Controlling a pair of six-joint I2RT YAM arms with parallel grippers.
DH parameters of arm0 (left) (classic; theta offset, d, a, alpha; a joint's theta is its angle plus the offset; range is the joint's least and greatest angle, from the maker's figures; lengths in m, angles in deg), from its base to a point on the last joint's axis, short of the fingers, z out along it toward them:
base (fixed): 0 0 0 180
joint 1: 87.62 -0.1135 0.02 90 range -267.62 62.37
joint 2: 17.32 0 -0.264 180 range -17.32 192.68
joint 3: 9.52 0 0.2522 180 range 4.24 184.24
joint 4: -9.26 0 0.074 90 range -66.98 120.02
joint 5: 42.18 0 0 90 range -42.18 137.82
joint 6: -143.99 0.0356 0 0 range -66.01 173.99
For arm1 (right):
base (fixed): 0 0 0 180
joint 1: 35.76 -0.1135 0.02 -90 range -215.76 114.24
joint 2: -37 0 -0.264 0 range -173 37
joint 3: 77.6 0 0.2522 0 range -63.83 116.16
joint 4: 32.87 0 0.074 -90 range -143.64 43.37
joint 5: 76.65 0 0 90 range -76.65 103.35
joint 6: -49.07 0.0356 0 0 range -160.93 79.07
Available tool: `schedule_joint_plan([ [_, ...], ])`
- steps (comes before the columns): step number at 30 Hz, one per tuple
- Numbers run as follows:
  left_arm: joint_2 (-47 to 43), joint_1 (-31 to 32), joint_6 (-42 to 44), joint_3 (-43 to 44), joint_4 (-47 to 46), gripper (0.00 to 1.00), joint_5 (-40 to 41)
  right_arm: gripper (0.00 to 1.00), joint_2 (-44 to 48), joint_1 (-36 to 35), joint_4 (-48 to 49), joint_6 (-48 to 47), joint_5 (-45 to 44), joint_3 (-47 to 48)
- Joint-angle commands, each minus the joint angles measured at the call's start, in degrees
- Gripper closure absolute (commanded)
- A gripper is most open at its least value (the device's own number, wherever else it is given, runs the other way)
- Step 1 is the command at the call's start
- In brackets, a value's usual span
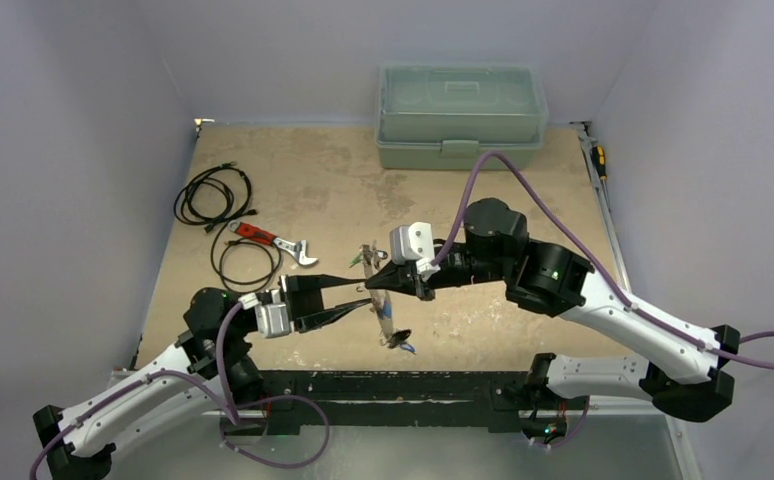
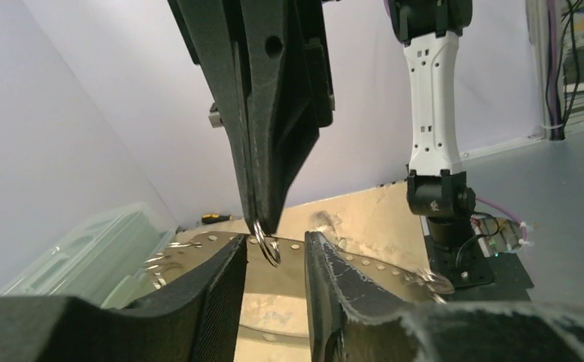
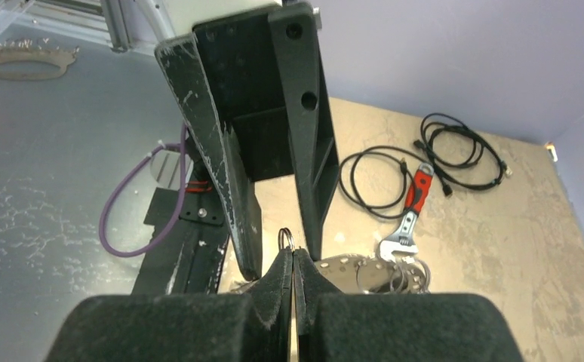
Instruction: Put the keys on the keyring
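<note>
The right gripper [image 1: 370, 286] has its jaws pressed together on a small metal ring [image 2: 268, 247], which pokes out just past their tips. The left gripper [image 1: 369, 296] has its jaws apart, one finger on either side of that ring. The keyring [image 1: 387, 322] hangs in the air beneath both sets of jaws, running away from them to either side. The keys [image 1: 400, 343] are at its ends.
</note>
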Motion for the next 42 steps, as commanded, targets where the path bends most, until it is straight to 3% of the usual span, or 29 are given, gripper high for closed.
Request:
schedule_joint_plan([
  [1,-1.1,0.0,6.2,4.3,7.8,0.66,1.6,1.0,1.2,-0.3,3.8,0.6,-2.7,-1.4],
  [7,-1.1,0.1,14.4,10.0,22.2,0.65,3.5,1.0,1.2,-0.3,3.4,0.4,-6.3,-2.2],
  [13,-2.0,0.1,17.7,13.1,29.4,0.64,7.1,1.0,-0.2,-0.3,1.6,-0.2,-9.3,-1.7],
  [21,-1.3,0.1,19.5,15.3,32.8,0.61,10.9,1.0,-2.0,-0.3,-0.9,-1.5,-13.8,-0.3],
  [28,3.2,0.1,20.5,17.6,36.2,0.63,9.0,1.0,-1.7,-0.3,-0.2,-2.1,-13.6,-1.2],
  [42,9.8,0.1,20.3,20.5,36.1,0.74,9.1,1.0,-0.5,-0.3,-0.1,-3.0,-12.1,-2.2],
])
